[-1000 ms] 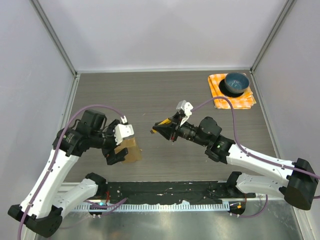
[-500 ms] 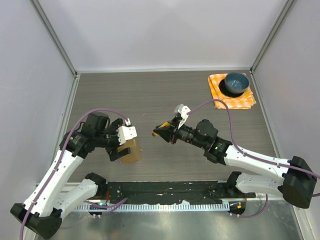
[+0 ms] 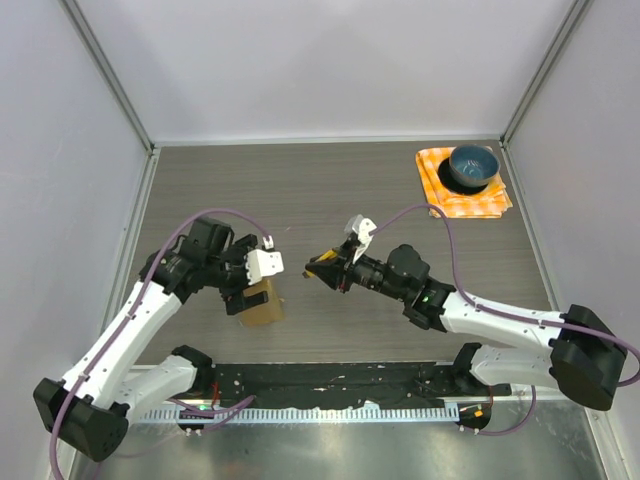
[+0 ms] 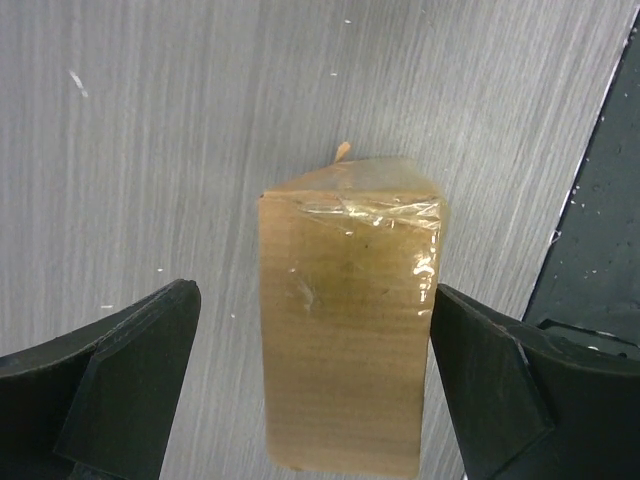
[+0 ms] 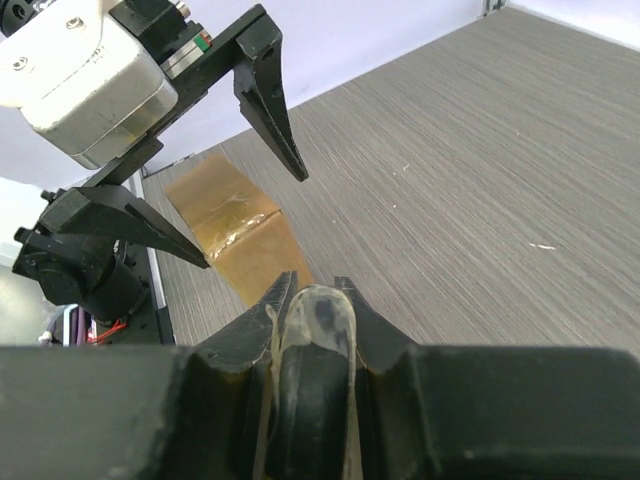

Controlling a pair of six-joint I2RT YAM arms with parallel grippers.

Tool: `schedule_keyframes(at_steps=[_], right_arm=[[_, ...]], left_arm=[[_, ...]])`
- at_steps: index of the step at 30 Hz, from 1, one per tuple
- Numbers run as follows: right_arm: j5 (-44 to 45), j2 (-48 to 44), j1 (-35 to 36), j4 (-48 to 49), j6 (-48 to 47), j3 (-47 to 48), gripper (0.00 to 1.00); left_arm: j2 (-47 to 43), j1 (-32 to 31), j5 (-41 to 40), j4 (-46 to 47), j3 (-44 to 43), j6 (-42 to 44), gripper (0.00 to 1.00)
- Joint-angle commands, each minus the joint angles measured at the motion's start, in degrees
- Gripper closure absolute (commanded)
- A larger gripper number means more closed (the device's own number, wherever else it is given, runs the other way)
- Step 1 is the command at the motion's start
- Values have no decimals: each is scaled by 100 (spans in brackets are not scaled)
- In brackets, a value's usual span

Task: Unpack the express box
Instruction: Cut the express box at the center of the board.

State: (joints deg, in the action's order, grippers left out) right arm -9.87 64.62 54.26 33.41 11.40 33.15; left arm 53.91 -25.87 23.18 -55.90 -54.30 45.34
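The express box (image 3: 266,307), a small brown carton sealed with clear tape, lies on the table near the front left. It also shows in the left wrist view (image 4: 345,330) and the right wrist view (image 5: 237,236). My left gripper (image 3: 252,288) is open and hovers over the box, one finger (image 4: 130,390) on each side; the right finger is close to the box's edge. My right gripper (image 3: 320,268) is to the right of the box, apart from it, and shut on a yellow and black tool.
A blue bowl (image 3: 472,166) stands on an orange checked cloth (image 3: 437,168) at the back right corner. A black rail (image 3: 340,378) runs along the table's near edge. Grey walls close in the left, back and right.
My left gripper has shifted right and turned, now straddling the box. My right gripper has come down slightly, still shut on the tool. The box has barely moved.
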Motion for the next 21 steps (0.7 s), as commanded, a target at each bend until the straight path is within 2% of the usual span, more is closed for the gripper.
schedule_keyframes(at_steps=[1,6,8,10,11,13,14,17,21], right_arm=[[28,191,50,745,-6,-150,99],[634,332,295,1404,-383,-335,99],[1274,445,628,1536,-822,-344,99],[1923,586,1014,1642,-1304,-318,99],[2519,770,1364,1904,-1777,-326,99],[2998,973,1657,2300,-2079,-405,99],[3295,1174,1823,2806,-2176,-449,99],[3569,1465,2052,3844,-2273,-599,99],[4167,2210,2395,5077,-2746,-599,99]], left_arm=[[251,-15,283,-61,8,265,0],[637,-6,266,-158,-71,-200,30],[866,108,345,-315,-352,-716,32],[1312,448,703,-509,-667,-1008,39],[1454,564,836,-666,-748,-1236,45],[1735,925,1108,-843,-836,-1326,49],[1780,995,1293,-922,-828,-1396,53],[1825,1119,1321,-835,-635,-1414,60],[1842,1215,1478,-747,-459,-1335,63]])
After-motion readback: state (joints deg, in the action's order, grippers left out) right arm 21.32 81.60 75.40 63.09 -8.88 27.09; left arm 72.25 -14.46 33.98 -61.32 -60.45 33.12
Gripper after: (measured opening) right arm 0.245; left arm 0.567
